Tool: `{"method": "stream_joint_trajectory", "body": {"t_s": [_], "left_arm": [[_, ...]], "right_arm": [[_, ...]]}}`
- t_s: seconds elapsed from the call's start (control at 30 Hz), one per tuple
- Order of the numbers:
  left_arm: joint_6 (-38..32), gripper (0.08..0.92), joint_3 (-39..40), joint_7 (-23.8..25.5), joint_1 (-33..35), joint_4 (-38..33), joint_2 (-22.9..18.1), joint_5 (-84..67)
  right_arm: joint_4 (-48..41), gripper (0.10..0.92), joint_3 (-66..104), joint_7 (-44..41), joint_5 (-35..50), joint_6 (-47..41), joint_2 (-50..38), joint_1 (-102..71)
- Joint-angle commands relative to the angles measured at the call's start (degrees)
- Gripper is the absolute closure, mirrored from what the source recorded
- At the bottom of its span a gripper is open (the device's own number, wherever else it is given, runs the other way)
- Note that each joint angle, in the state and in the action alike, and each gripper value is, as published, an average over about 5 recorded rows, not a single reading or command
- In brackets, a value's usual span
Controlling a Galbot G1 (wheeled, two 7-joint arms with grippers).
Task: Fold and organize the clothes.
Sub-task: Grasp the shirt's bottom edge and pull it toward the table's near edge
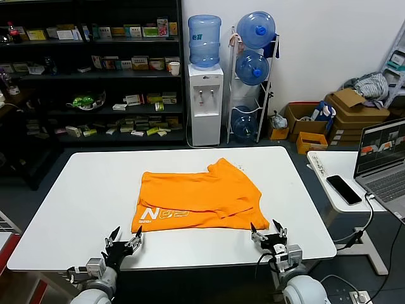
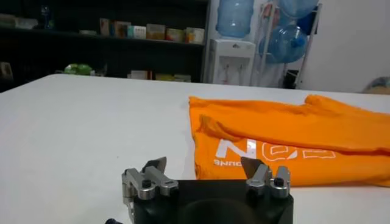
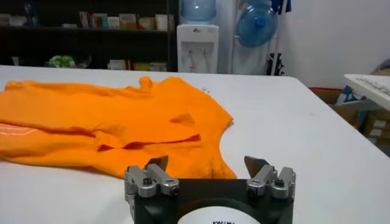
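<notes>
A bright orange T-shirt [image 1: 199,199] lies folded into a wide band at the centre of a white table [image 1: 82,196], with white block lettering [image 1: 166,214] showing along its near edge toward 7 o'clock. A sleeve flap overlaps the body on the side toward 3 o'clock, and the collar end points toward 12 o'clock.

The left gripper [image 1: 123,240] hovers over the near table edge at 7 o'clock from the shirt, fingers spread wide and holding nothing. The right gripper [image 1: 268,232] sits at 5 o'clock, just beside the shirt's near corner, also spread and released.

Beyond the table at 12 o'clock stands a white water dispenser [image 1: 205,101] topped by a blue bottle, with a rack of blue water bottles [image 1: 253,69] beside it. Dark shelves [image 1: 95,76] of small boxes fill the wall toward 10 o'clock. At 3 o'clock a side table carries a laptop [image 1: 383,161] and a phone [image 1: 343,189]; cardboard boxes [image 1: 354,117] are stacked behind.

The left wrist view brings the lettering [image 2: 268,150] close, seen reversed, a detail the head view gives only small. The right wrist view shows the shadowed gap under the sleeve fold [image 3: 152,143], which the head view flattens.
</notes>
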Motion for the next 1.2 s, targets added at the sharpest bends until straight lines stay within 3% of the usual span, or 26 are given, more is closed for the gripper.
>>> {"method": "stream_joint_trajectory", "body": {"t_s": [0.03, 0.23, 0.87, 1.03, 1.2], "left_arm": [[-0.4, 0.177, -0.11, 0.95, -2.66, 3.25, -1.94, 0.42], [1.92, 0.232, 1.42, -0.47, -3.36, 3.55, -1.92, 0.34], [9.23, 0.777, 3.06, -6.78, -0.83, -5.65, 1.82, -2.66], [10.55, 0.898, 2.31, -8.68, 1.28, -8.68, 3.46, -3.65], [10.82, 0.909, 0.66, -9.38, 6.24, -11.56, 5.62, -5.12]], "right_arm": [[-3.7, 0.205, 0.48, -1.55, 0.57, 0.85, 1.58, 1.69], [-4.55, 0.329, -0.44, -1.38, 0.7, 0.26, 2.3, 3.21], [1.09, 0.871, -0.65, 1.15, 2.64, -1.79, -0.16, -0.71], [4.45, 0.901, -0.35, 2.18, 4.62, -3.04, -2.43, -3.97], [8.85, 0.901, 1.11, 3.21, 6.32, -3.7, -5.81, -8.49]]}}
